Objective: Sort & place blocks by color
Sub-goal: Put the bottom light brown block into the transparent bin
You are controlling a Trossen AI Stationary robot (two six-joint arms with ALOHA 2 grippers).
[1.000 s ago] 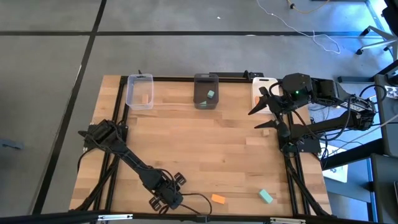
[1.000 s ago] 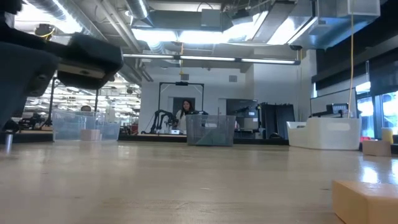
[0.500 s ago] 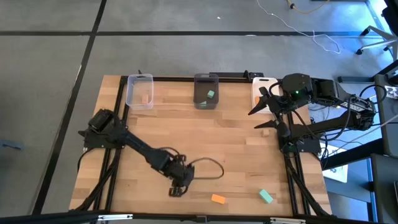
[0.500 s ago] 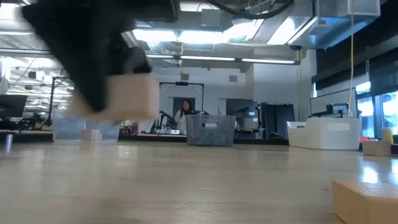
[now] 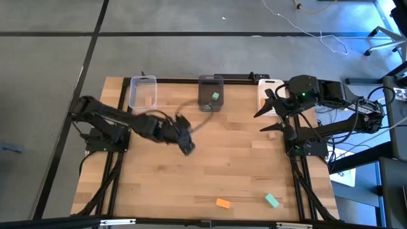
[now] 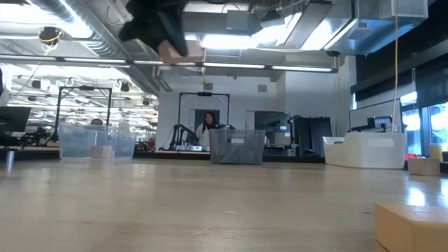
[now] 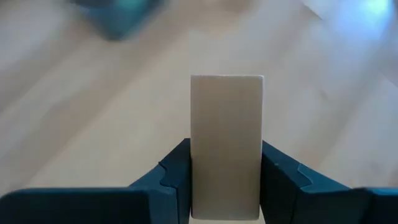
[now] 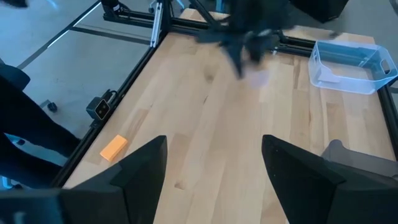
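A pale tan block (image 7: 226, 146) sits clamped upright in the left gripper (image 5: 184, 143), raised over the bench (image 5: 241, 165) between the clear bin (image 5: 142, 93) and the grey bin (image 5: 210, 93). The right gripper (image 5: 270, 109), jaws wide, waits at the right edge.

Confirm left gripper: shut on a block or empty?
Shut on a tan block: left gripper fingers press both its sides.

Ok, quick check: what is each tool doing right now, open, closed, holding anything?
Left tool: closed on a tan wooden block, above the table.
Right tool: open, holding nothing, at the table's right edge.
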